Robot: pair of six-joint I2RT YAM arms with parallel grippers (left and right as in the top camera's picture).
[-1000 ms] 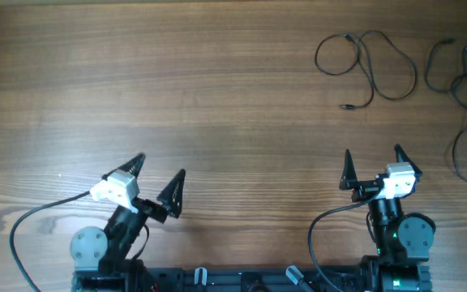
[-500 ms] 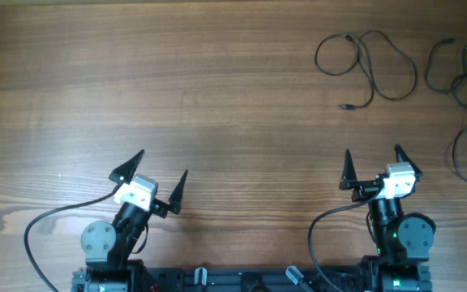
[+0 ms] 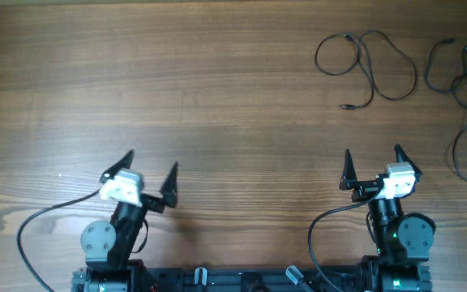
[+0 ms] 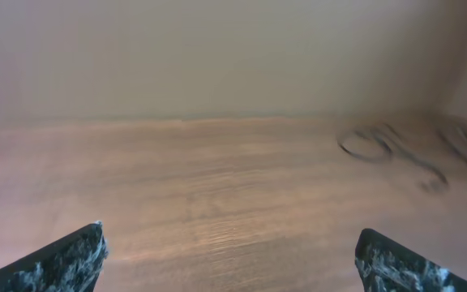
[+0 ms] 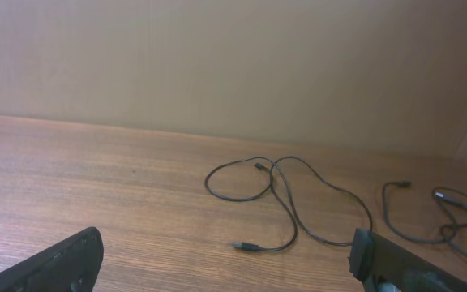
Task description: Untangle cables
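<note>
Since across the bench [image 3: 177, 81] the left tool [image 3: 152, 159] and right tool [image 3: 372, 151] sit low in the frame, jaws spread wide and empty, the right should reach the cables [image 3: 369, 77] at upper right, pinching one strand near its plug [image 3: 347, 106].

No readable text, labels, brands, numbers or signs in any view (left wrist view blurred, so nothing legible there either).
</note>
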